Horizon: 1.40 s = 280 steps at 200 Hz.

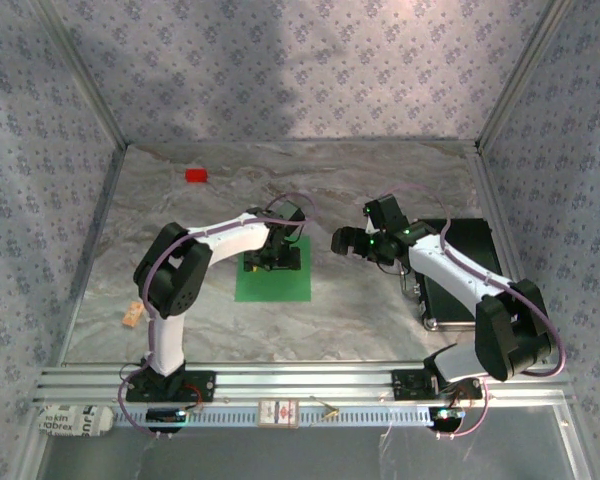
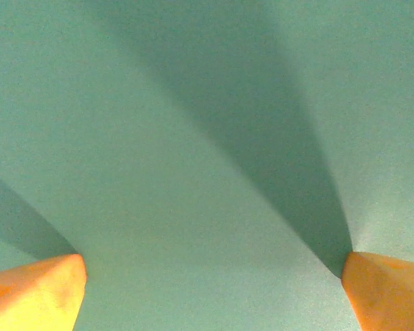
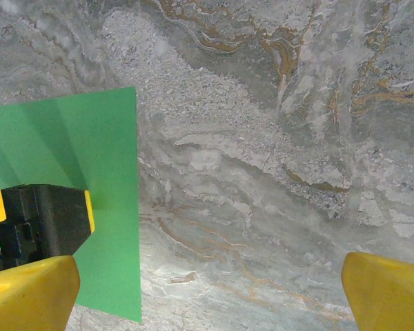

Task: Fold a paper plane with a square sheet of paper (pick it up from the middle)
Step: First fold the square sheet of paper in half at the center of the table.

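The square sheet of paper (image 1: 278,288) is bright green and lies flat on the marble table, near the middle. My left gripper (image 1: 276,256) points straight down over the sheet's far half. In the left wrist view the green sheet (image 2: 193,138) sits close under the open left gripper (image 2: 212,293), whose orange fingertips (image 2: 34,293) are spread wide with nothing between them. My right gripper (image 1: 342,241) hovers to the right of the sheet. Seen from the right wrist, the right gripper (image 3: 207,296) stands open above bare marble, with the sheet (image 3: 103,179) off to its left.
A small red block (image 1: 196,175) lies at the far left of the table. A black case (image 1: 465,265) rests under the right arm near the right wall. A small tan piece (image 1: 132,316) sits by the left edge. Patterned walls enclose the table.
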{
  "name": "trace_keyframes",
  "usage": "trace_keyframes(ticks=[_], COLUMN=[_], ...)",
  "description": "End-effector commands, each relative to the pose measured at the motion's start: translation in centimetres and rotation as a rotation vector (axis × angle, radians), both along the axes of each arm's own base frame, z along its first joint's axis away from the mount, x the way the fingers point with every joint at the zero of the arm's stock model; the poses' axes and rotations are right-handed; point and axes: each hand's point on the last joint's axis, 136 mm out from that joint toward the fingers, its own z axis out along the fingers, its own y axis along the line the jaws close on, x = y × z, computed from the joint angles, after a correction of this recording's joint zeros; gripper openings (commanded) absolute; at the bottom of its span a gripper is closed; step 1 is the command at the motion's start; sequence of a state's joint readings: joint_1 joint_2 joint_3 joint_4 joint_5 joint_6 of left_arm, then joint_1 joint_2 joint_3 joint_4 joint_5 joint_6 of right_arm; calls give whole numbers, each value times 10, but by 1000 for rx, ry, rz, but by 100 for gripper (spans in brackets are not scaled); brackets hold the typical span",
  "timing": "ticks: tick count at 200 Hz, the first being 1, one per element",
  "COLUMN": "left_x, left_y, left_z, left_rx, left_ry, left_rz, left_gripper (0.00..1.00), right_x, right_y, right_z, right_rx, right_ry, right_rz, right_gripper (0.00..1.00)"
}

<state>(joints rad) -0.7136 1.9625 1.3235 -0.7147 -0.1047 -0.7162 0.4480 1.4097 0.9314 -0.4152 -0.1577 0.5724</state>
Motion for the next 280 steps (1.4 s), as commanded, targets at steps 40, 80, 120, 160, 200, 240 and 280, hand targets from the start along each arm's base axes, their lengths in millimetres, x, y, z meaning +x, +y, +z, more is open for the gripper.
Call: trace_keyframes(ticks=[40,80,120,160,200,240,280], left_x=[-35,-37,-37,-37,-37,-35,-26], left_y=[18,18,18,16,17,13,1], left_z=[-50,-51,-51,-51,-51,-47,-28], left_rx=[54,54,53,48,50,39,-17], left_ry=[146,150,150,152,152,142,105], left_rz=[1,1,-1,-3,0,-4,-18], left_gripper=[95,95,93,91,91,87,72], right_x=[-5,-1,0,2,0,0,4], right_y=[3,4,6,7,7,6,-6], right_z=[2,6,6,8,6,5,22], right_rx=[14,16,14,13,5,4,-27], right_ry=[13,6,9,6,9,11,-91], right_rz=[1,-2,-4,-5,-3,-5,-72], right_gripper=[99,99,99,99,99,99,99])
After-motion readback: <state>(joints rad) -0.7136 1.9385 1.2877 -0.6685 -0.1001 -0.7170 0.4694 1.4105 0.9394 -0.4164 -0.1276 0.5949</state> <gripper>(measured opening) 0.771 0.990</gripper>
